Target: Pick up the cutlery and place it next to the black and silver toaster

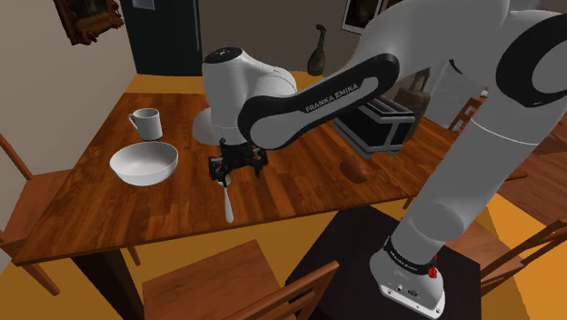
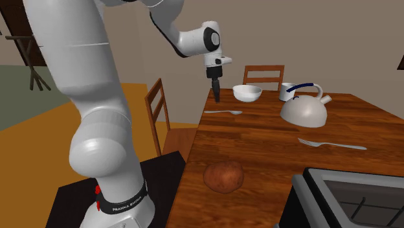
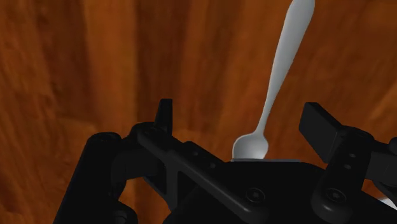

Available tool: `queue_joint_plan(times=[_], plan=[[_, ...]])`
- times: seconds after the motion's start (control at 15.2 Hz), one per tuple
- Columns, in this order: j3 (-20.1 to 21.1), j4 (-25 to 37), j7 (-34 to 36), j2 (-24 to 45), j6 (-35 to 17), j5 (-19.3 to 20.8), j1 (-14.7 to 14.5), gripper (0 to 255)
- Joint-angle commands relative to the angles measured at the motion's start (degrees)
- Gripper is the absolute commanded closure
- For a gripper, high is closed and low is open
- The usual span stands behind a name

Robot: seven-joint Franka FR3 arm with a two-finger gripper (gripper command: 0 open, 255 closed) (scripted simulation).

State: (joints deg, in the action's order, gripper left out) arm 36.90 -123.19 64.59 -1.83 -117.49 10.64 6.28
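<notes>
The spoon (image 1: 227,202) lies flat on the wooden counter (image 1: 91,195), a slim, smooth grey piece with a small oval bowl and a tapering handle. In the shoulder view its long axis runs from 12 to 6 o'clock, with the bowl end at 12, just under the hand (image 1: 238,168). The hand hovers above it, its fingers (image 3: 165,114) apart and empty, lined up across the spoon's width with the bowl midway between them. A straight descent should straddle the neck. The boxy black and silver toaster (image 1: 382,123) sits at 2 o'clock from the spoon, well apart, with a brown potato (image 1: 354,170) between them.
</notes>
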Motion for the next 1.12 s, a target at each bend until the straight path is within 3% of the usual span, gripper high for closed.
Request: queue_joint_plan(times=[0.0, 0.2, 0.66, 1.06], plan=[[0.8, 3.4, 6.2, 5.8, -0.3, 4.2, -0.3, 0], [0.4, 8.7, 13.2, 13.3, 0.4, 9.4, -2.4, 0], [-0.8, 6.1, 14.9, 15.8, -4.1, 12.0, -2.6, 0], [-0.9, 5.9, 15.0, 16.0, -4.4, 12.2, -2.6, 0]])
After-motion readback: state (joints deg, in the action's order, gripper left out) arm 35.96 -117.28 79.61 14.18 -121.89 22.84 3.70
